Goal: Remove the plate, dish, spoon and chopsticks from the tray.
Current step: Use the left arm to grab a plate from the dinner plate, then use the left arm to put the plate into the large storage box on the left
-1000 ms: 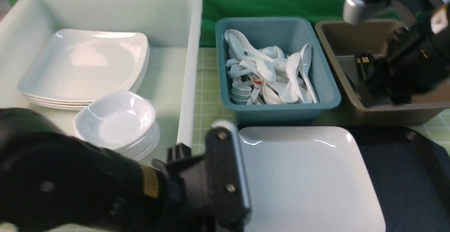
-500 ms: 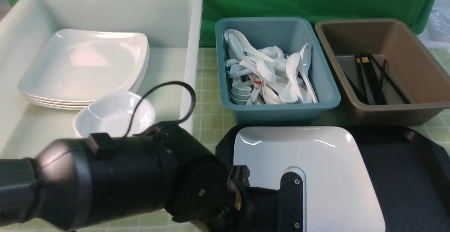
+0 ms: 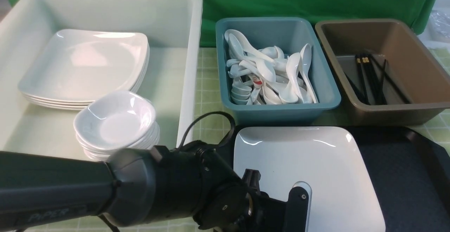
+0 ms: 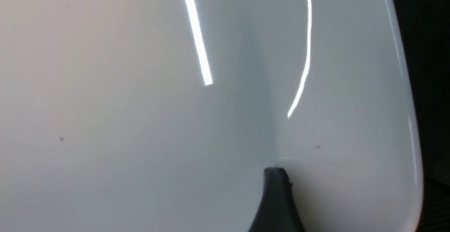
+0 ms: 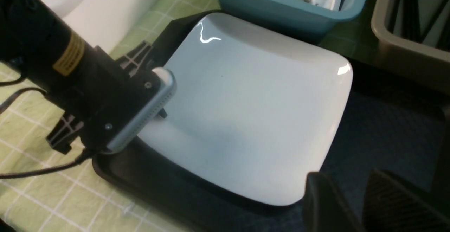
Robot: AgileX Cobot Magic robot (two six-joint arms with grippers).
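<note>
The plate (image 3: 316, 168) lies on the left part of the tray (image 3: 397, 175) before me. Behind the tray stand two bins: the left bin (image 3: 281, 114) holds spoons (image 3: 267, 73), the right bin (image 3: 397, 114) holds chopsticks (image 3: 369, 77). On my left sits a tub (image 3: 190, 66), with stacked plates (image 3: 84, 63) behind and dishes (image 3: 116, 123) in front.

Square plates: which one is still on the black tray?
The single plate lying alone on the black tray, on the robot's side of the teal bin. The other plates sit stacked in the white tub, off the tray.
</note>
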